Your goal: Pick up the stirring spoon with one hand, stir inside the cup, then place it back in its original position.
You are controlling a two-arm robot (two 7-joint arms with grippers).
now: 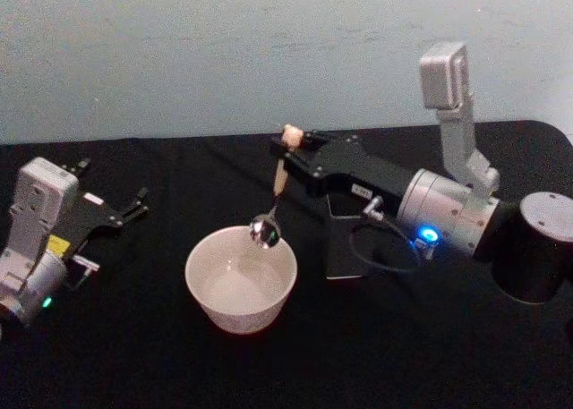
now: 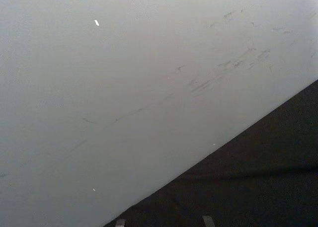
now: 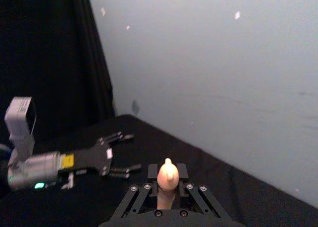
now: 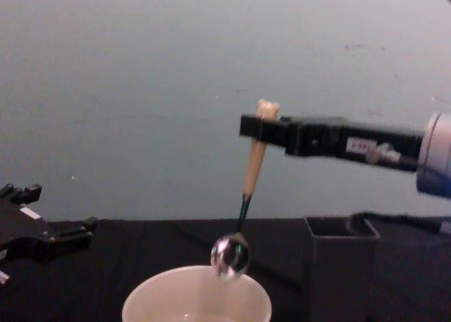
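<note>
The stirring spoon [image 1: 278,182] hangs nearly upright, and my right gripper [image 1: 285,154] is shut on its beige handle just under the bear head. Its shiny bowl [image 4: 230,256] hovers just above the far rim of the cream-white cup [image 1: 240,284]. From the chest, the right gripper [image 4: 258,128] reaches in from the right and the cup [image 4: 197,301] sits below it. The dark square holder [image 1: 344,244] stands right of the cup, under my right arm. The spoon's top [image 3: 167,173] pokes up between the shut jaws in the right wrist view. My left gripper [image 1: 110,183] rests open at the far left.
A black cloth covers the table [image 1: 134,355], with a pale wall [image 1: 224,51] behind it. A cable [image 1: 380,248] loops from my right wrist beside the holder. There is free room in front of the cup and between the cup and my left arm [image 1: 36,239].
</note>
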